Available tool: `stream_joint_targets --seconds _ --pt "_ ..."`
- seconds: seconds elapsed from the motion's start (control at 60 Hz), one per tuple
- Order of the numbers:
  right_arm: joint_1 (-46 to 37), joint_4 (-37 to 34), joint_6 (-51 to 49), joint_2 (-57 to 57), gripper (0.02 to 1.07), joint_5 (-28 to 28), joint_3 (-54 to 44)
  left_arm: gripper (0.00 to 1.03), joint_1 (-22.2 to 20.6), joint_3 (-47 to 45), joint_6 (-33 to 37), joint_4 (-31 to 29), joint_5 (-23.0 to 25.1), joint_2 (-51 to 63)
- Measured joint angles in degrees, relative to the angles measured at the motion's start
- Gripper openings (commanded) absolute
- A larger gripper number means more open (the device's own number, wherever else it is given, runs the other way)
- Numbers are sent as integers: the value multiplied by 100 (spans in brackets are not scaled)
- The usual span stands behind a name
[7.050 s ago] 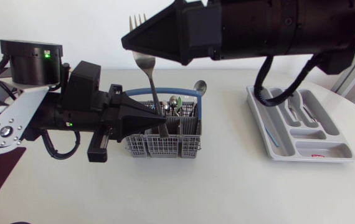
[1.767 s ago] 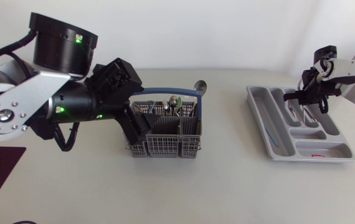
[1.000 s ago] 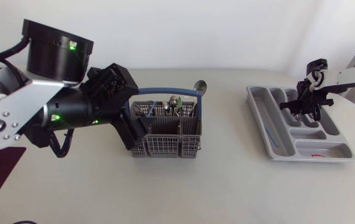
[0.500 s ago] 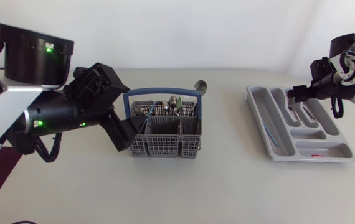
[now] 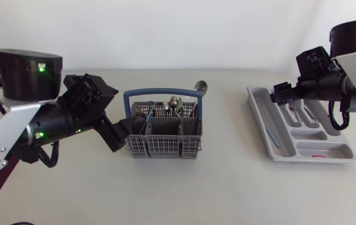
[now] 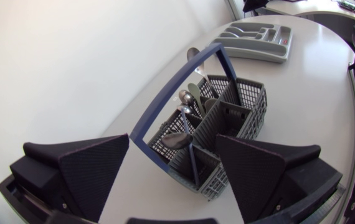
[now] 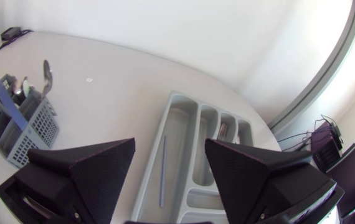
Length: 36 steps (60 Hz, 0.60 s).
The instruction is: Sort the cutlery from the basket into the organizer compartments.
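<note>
Sorting partly done: some pieces lie in the organizer, and several spoons wait in the basket.

My left claw [image 5: 123,128] gapes wide and empty just beside the left end of the basket [image 5: 163,145]. The basket sits mid-tabletop with its long axis running left to right. Its spoons [image 5: 174,102] stand upright, bowls up. Well apart to the right, the organizer [image 5: 279,152] has slots running away from me, with cutlery [image 5: 293,107] lying along them. My right claw [image 5: 281,94], spread wide and holding nothing, hangs over its far-left corner.
</note>
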Motion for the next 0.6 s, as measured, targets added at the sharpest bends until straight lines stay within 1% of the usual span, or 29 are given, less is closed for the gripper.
stream_joint_targets --seconds 0.15,0.333,0.45,0.6 --pt "728 -63 0 -562 83 0 -334 96 157 -317 155 234 0 2" --pt "1744 -127 26 -1130 83 4 -614 96 378 -431 291 479 11 2" --pt "2398 -210 142 -1274 83 4 -621 96 413 -588 369 734 22 4" --pt "3121 -201 337 -1241 83 -2 -619 96 428 -789 393 938 170 101"
